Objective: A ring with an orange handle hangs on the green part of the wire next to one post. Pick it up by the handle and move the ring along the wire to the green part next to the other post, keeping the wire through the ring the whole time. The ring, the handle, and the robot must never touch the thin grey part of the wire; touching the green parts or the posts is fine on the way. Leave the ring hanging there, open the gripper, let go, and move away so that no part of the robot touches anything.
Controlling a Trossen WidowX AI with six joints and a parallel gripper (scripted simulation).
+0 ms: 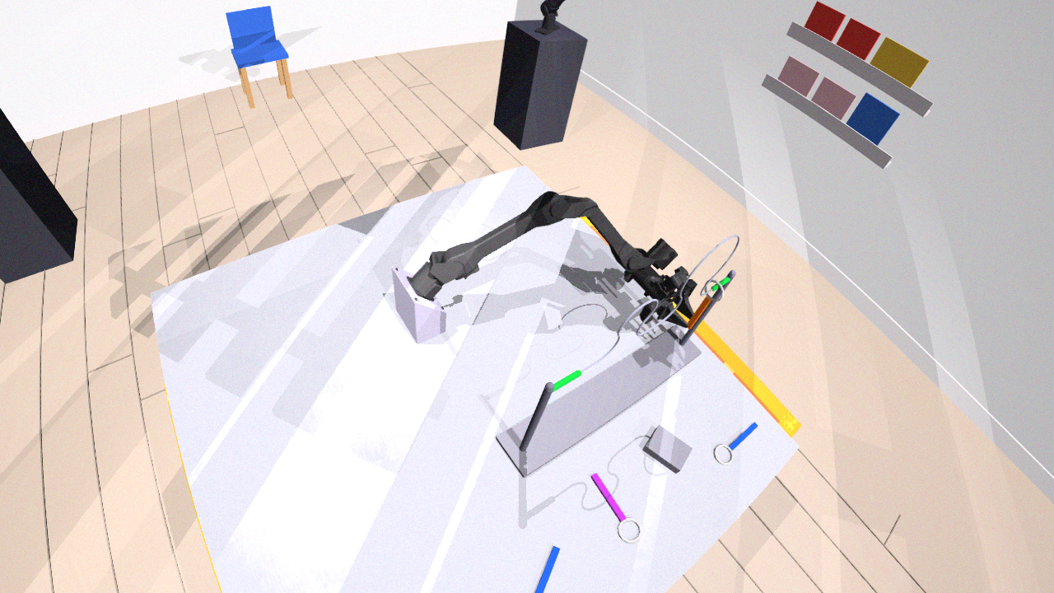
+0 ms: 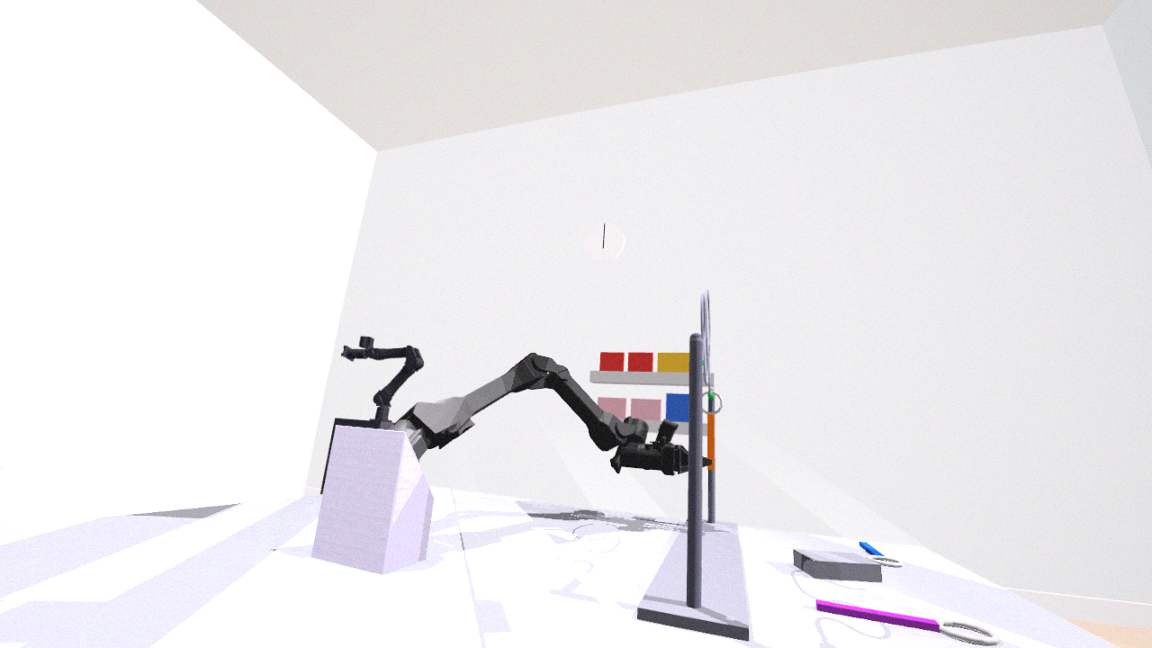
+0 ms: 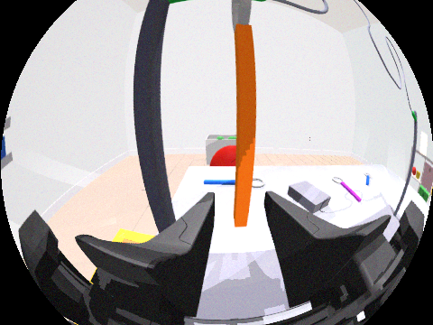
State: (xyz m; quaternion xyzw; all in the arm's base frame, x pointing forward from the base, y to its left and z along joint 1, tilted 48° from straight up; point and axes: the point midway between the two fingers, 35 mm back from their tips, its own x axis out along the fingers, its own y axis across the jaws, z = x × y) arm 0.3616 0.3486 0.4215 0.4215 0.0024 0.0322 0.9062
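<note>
The ring hangs on the green part beside the far post. Its orange handle points down. My gripper is partly open at the handle's lower end. In the wrist view the handle's end shows between the fingertips, with a gap on each side. The other green part joins the near post. The ring's top is cut off in the wrist view.
The thin grey wire loops above and beside my gripper. The posts stand on a long base. A grey block, a magenta-handled ring and blue-handled ones lie beyond it.
</note>
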